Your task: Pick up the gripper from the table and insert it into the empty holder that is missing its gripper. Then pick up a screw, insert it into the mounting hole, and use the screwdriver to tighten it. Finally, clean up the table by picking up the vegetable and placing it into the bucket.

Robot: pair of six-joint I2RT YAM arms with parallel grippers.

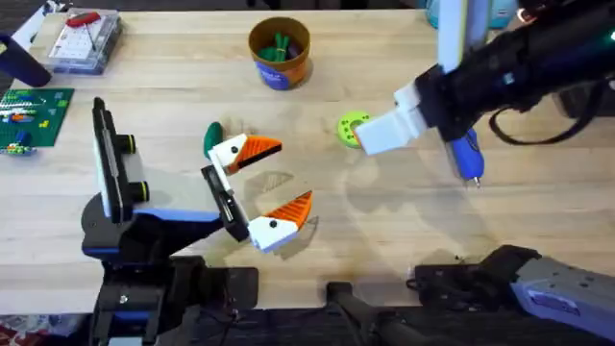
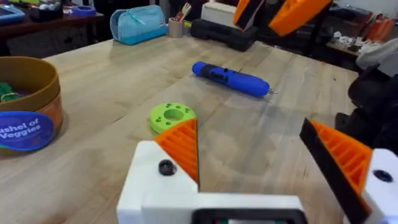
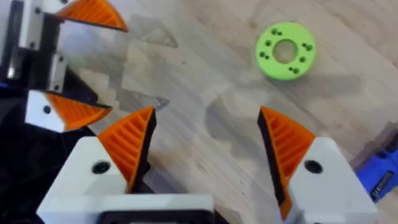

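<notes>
Left gripper (image 1: 272, 187) spread wide, grasping nothing. Right gripper (image 3: 205, 146) likewise released. Screwdriver (image 2: 231, 79) flat on table (image 1: 384, 231), tip toward arm bases.

Bucket (image 2: 28, 118) blue label: "...ushel of Veggies".

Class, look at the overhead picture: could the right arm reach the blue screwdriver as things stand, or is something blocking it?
Probably yes. The screwdriver lies on bare table just beside the right gripper, whose fingers are open and empty. The green ring sits off to the other side, not between them.
</notes>
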